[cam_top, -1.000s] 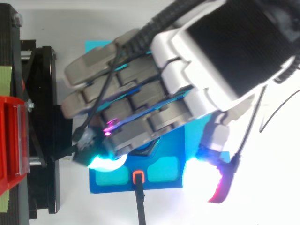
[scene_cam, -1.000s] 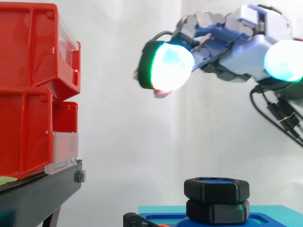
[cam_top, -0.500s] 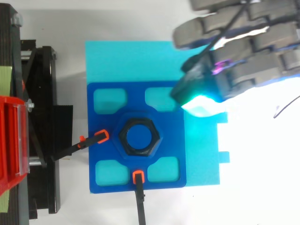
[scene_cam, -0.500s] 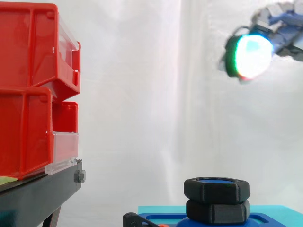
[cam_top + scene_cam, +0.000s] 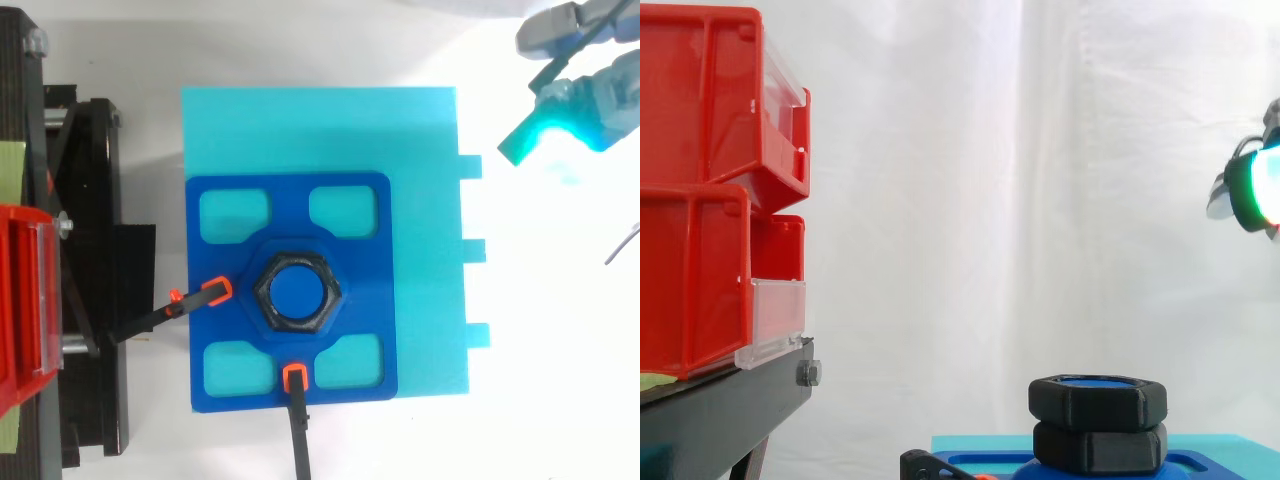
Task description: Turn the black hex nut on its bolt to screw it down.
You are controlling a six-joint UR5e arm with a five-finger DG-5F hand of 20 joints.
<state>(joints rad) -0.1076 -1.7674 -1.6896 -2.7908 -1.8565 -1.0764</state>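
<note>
The black hex nut (image 5: pixel 1098 400) (image 5: pixel 264 296) sits at the top of a blue bolt (image 5: pixel 298 290), stacked on a second black hex piece (image 5: pixel 1100 448). Both stand in the middle of a dark blue fixture (image 5: pixel 290 215) that lies on a cyan plate (image 5: pixel 420 150). My hand (image 5: pixel 585 75) hovers high up at the right, far from the nut, with a glowing fingertip (image 5: pixel 1252 188) at the side view's right edge. Its fingers look relaxed and hold nothing.
Red bins (image 5: pixel 700 200) are stacked on a black stand (image 5: pixel 730 410) at the left. Two black clamps with orange tips (image 5: pixel 215 291) (image 5: pixel 294 377) press on the blue fixture from the left and from the front. A white curtain hangs behind.
The hand has risen from over the nut and drawn back to the right, leaving the nut and fixture uncovered. The nut looks unmoved.
</note>
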